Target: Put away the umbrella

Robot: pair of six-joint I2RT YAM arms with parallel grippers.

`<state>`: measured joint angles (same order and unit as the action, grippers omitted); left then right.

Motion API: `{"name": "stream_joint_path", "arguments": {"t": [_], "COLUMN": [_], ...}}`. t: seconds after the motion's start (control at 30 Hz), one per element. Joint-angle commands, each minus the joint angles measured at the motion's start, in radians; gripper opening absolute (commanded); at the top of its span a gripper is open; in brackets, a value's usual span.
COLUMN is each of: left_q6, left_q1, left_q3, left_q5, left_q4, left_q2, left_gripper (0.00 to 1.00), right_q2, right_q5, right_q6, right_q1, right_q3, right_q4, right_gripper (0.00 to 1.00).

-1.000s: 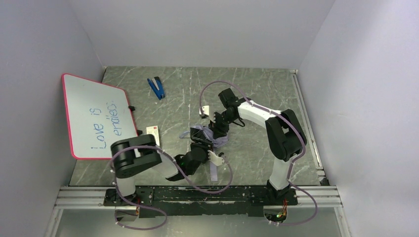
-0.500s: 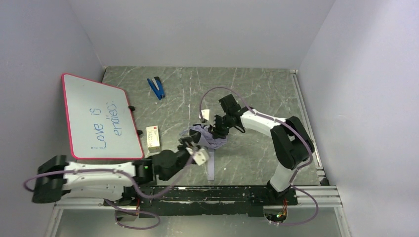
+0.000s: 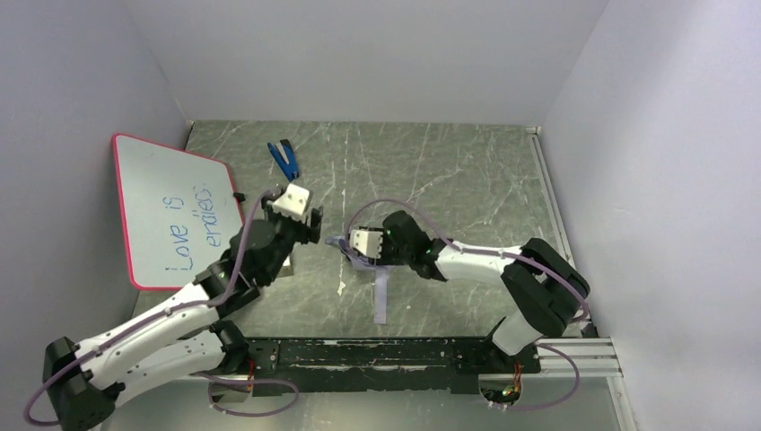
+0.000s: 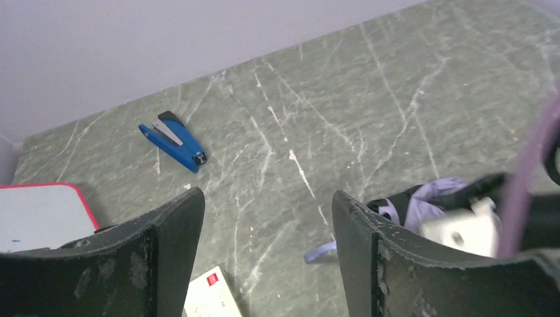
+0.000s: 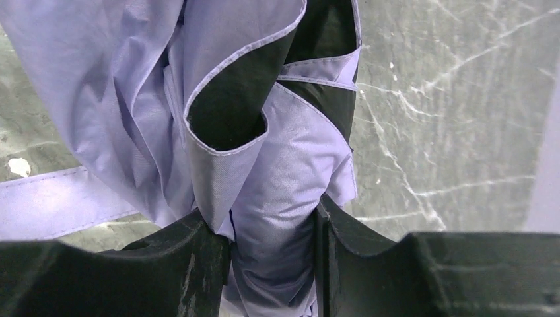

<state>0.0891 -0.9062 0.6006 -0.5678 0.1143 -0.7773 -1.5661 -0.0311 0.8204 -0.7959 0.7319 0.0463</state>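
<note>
Green marbled tabletop carries the umbrella near its middle, its bunched fabric clamped by the right gripper, while the left gripper, jaws apart and empty, has just swung off toward the whiteboard, so tidying likely rests on one arm.

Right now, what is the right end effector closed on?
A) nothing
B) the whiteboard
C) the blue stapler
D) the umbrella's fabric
D: the right wrist view shows the right end effector pinching bunched lavender fabric of the umbrella between its fingers.
</note>
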Motion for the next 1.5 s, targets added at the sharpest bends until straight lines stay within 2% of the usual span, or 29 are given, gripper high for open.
{"name": "stream_joint_path", "arguments": {"t": [0.0,0.13,0.3,0.4,0.53,0.77,0.9,1.17,1.47], "left_q6": [-0.048,-0.012,0.065,0.147,0.282,0.428,0.474,0.567,0.599], "left_q1": [0.121,0.216,0.280,0.289,0.290,0.290,0.269,0.190,0.163], "left_q3": [0.112,0.230,0.345,0.429,0.519,0.605,0.691,0.806,0.797], "left_q5": [0.185,0.330,0.515,0.656,0.938,1.191,1.258,1.284,1.272], "left_q4": [-0.057,-0.057,-0.065,-0.148,-0.306,-0.458,-0.567,-0.732,-0.785], "left_q2": [-0.141,-0.298,-0.471,-0.582,-0.710,-0.868,-0.982,-1.125,-1.203], "left_gripper": [0.75,0.78,0.79,0.79,0.78,0.78,0.78,0.79,0.80], "right_q2": [-0.028,-0.020,-0.046,-0.070,-0.094,-0.109,-0.113,-0.117,-0.104], "right_q5": [0.256,0.385,0.539,0.618,0.669,0.712,0.708,0.706,0.705], "right_q6": [-0.010,-0.007,0.032,0.058,0.077,0.121,0.117,0.104,0.094], "right_q1": [-0.089,-0.175,-0.288,-0.342,-0.396,-0.449,-0.461,-0.471,-0.475], "right_q3": [-0.130,-0.222,-0.312,-0.346,-0.376,-0.416,-0.420,-0.423,-0.428], "right_q4": [0.076,0.171,0.306,0.373,0.452,0.547,0.558,0.553,0.536], "right_gripper": [0.35,0.35,0.35,0.34,0.34,0.34,0.34,0.33,0.32]}}
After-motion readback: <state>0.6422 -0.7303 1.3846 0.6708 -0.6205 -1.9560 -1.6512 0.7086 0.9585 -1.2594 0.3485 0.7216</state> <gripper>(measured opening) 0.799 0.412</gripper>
